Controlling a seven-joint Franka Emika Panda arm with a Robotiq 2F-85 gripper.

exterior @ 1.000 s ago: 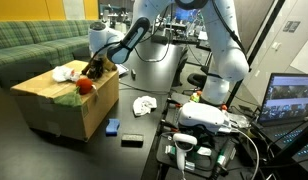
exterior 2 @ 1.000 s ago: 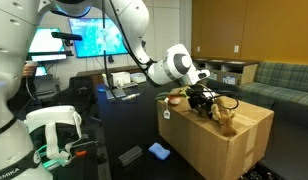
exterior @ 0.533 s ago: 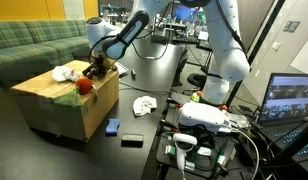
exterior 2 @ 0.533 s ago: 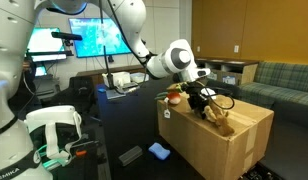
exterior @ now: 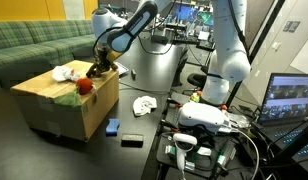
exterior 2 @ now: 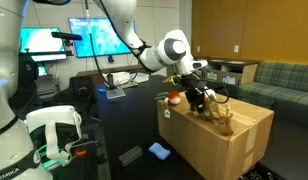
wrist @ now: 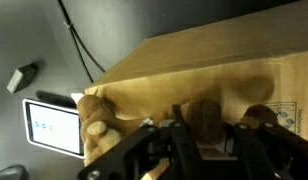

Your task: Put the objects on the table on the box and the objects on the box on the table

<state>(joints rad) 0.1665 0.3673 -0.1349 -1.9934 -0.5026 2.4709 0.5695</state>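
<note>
Gripper (exterior 2: 194, 98) clamped on a brown lump (wrist: 199, 115), maybe a toy, atop the box (exterior: 54, 110). Red item (exterior: 84, 86) at seven o'clock. White cloth (exterior: 144, 104) and blue pad (exterior: 112, 126) unmoved on the worktop (exterior: 134, 120). Early days.

cloth (exterior: 64, 72) and ball (exterior: 84, 86) lie on the box (exterior: 49, 108); a rag (exterior: 144, 104), seemingly, on the table (exterior: 144, 127).

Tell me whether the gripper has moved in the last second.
Yes. The gripper has risen slightly, away from the top of the box.
</note>
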